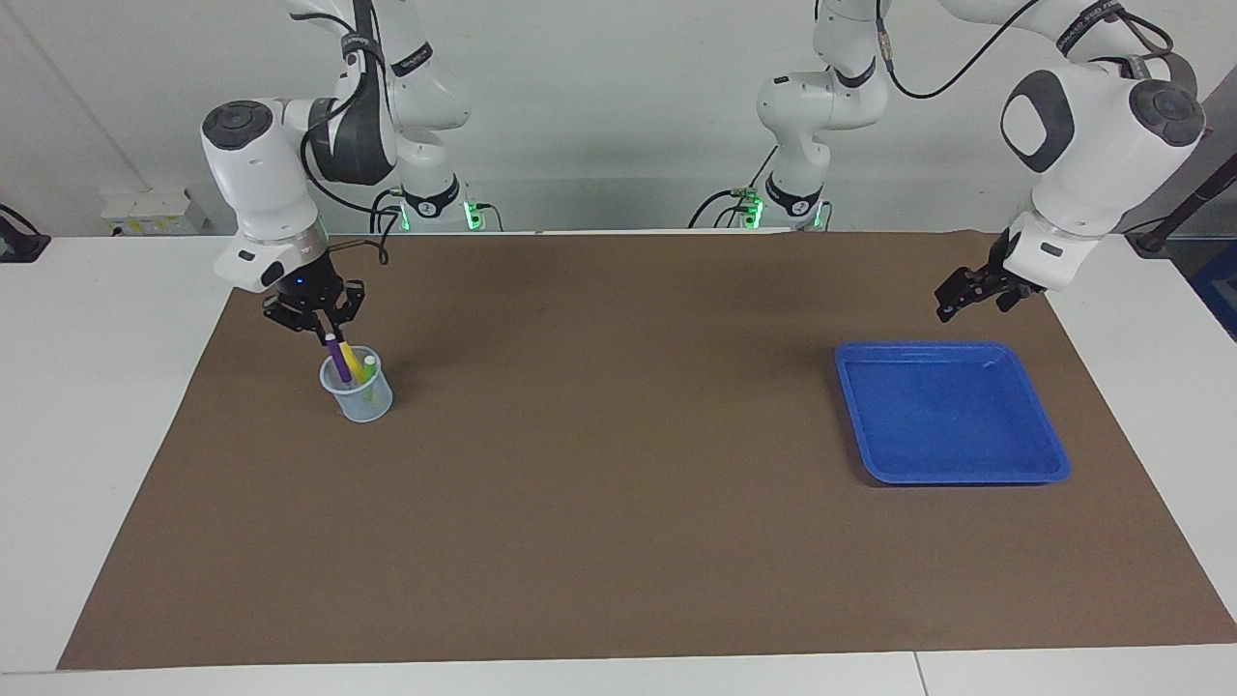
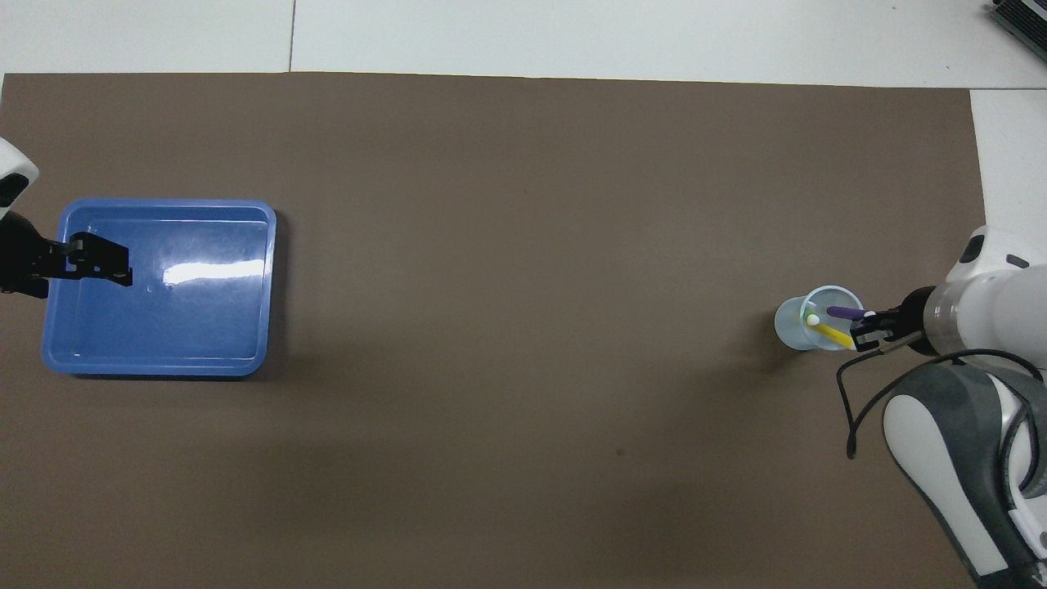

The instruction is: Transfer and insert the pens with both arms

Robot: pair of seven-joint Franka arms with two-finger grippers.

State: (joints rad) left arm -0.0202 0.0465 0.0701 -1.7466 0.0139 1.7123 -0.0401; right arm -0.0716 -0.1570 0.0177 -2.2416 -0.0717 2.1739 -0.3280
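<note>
Right gripper, jaws closed on the purple pen, lowers it into the cup beside yellow and green pens; light, rigid, slippery, best gripped mid-barrel. Left gripper waits, jaws wide, over the blue tray.

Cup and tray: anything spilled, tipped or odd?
Nothing stands out. The clear cup stands upright holding the yellow pen and green pen; the right tool grips the purple pen inside it. The blue tray lies flat.
</note>
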